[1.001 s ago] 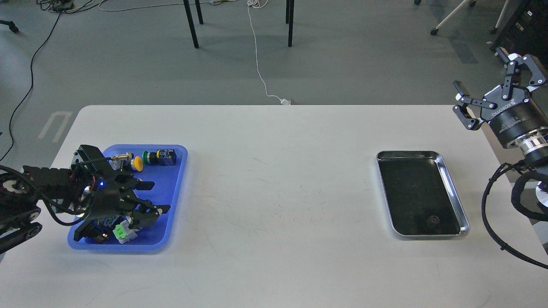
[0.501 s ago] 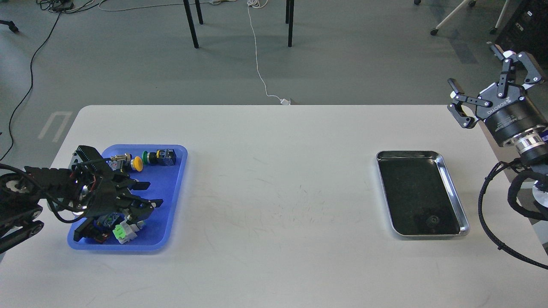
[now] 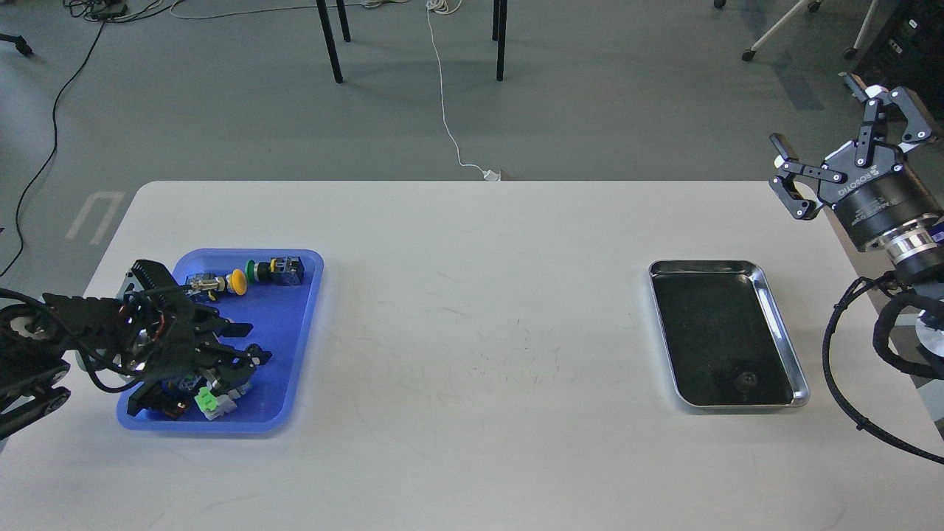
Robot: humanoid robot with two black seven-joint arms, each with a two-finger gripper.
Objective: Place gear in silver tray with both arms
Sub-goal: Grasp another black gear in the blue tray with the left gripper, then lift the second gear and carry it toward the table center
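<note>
The left claw point(image 3: 247, 343) hides parts in the blue tray point(image 3: 295, 324); its grip is unclear. The right claw point(image 3: 837, 140) is wide open, holding nothing, beyond the silver tray point(image 3: 778, 324).

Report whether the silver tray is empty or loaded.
Empty: the silver tray shows only its dark reflective bottom; the right tool hangs open beyond it.

White table point(image 3: 472, 295): blue tray point(image 3: 299, 332) of small parts under left gripper point(image 3: 247, 343), fingers seemingly parted; silver tray point(image 3: 782, 324); right gripper point(image 3: 833, 140) spread, raised.
</note>
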